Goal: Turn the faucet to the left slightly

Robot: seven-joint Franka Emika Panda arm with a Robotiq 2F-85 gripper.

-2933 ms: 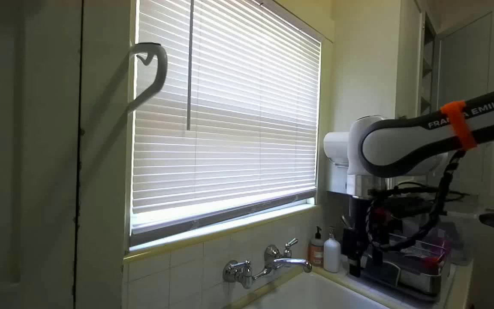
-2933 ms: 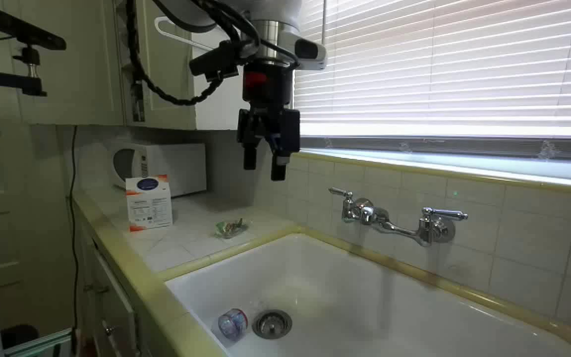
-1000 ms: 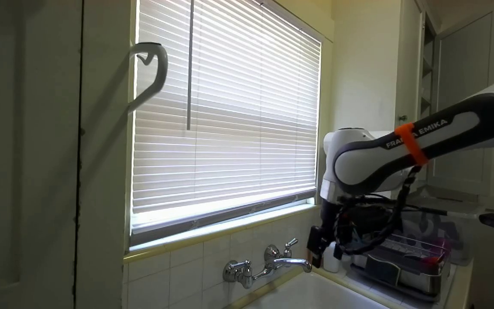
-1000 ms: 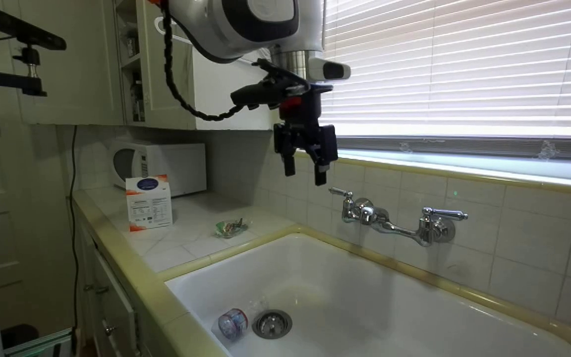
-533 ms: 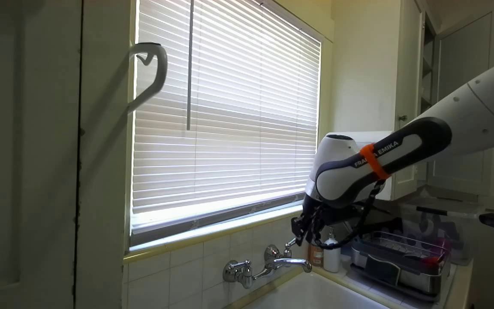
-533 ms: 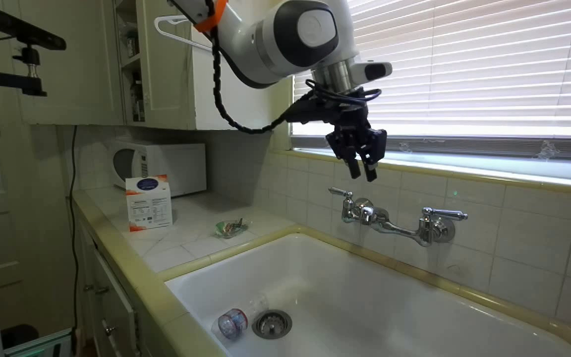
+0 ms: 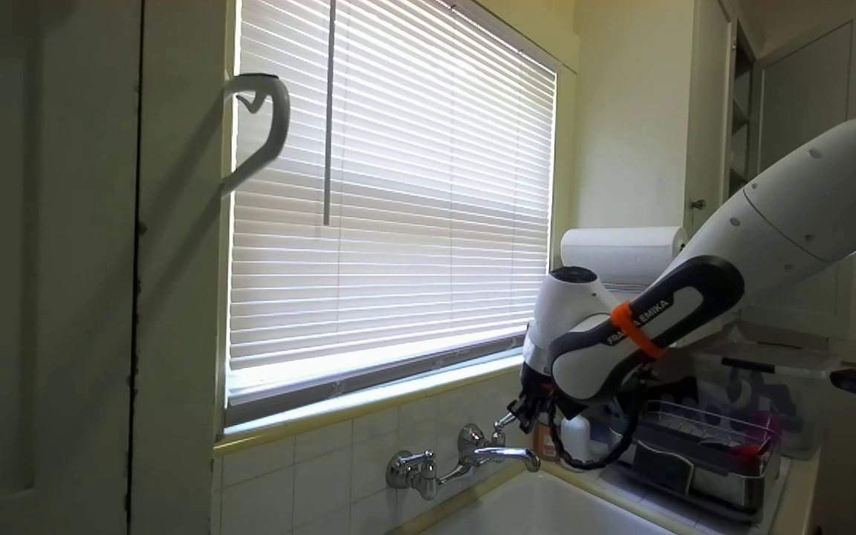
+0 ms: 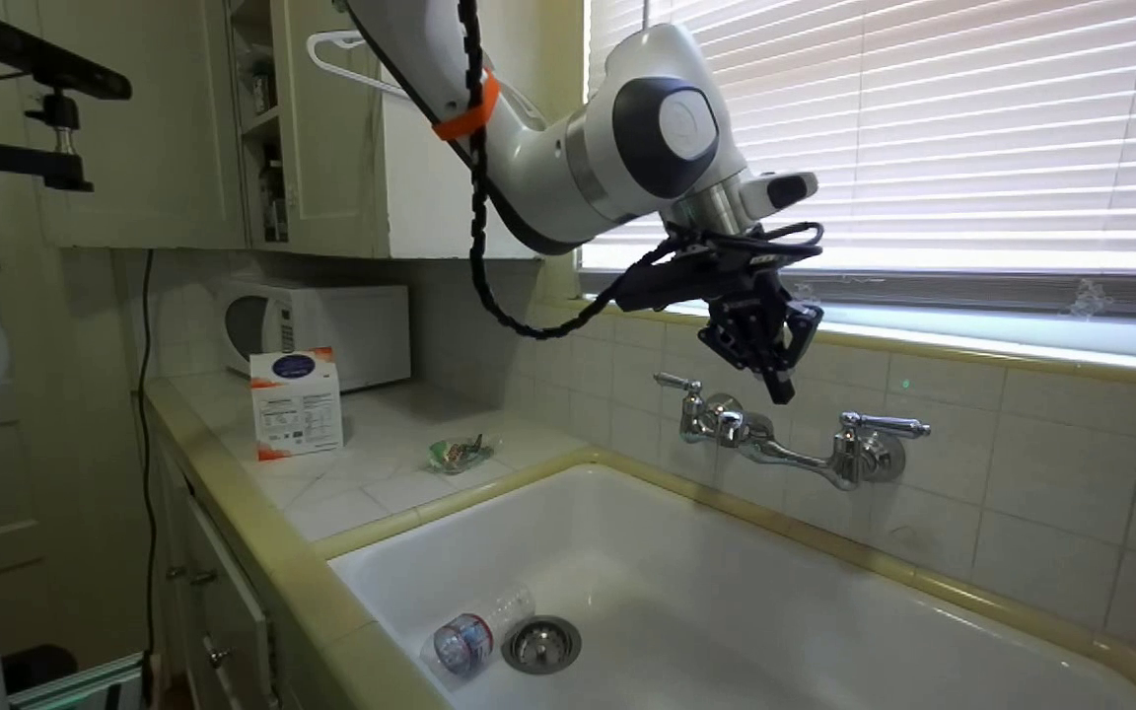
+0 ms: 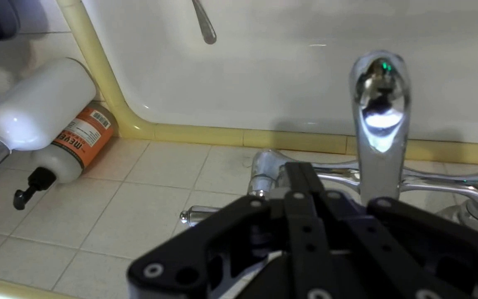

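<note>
The chrome faucet [image 8: 775,452] is mounted on the tiled wall behind the sink, with its spout [image 9: 382,166] pointing out over the basin in the wrist view. One lever handle [image 9: 199,214] shows left of my jaws there; the other handle [image 8: 884,426] is on the opposite side of the spout. My gripper [image 9: 302,170] is shut, its fingertips pressed together with nothing seen between them. In an exterior view the gripper [image 8: 780,390] hangs tilted just above the faucet, near the spout; whether it touches cannot be told. The fingers hide part of the faucet body.
A white pump bottle [image 9: 42,101] and an orange-labelled soap bottle [image 9: 85,135] stand at the sink corner. In the sink [image 8: 775,611] lie a plastic bottle [image 8: 464,643] and a metal utensil [image 9: 205,25]. A dish rack [image 7: 695,453] sits beside it, and window blinds [image 8: 923,148] hang above.
The arm has moved toward the faucet, lowering and tilting the gripper. Its fingers, apart a second ago, have come together. The faucet handles look the same.
</note>
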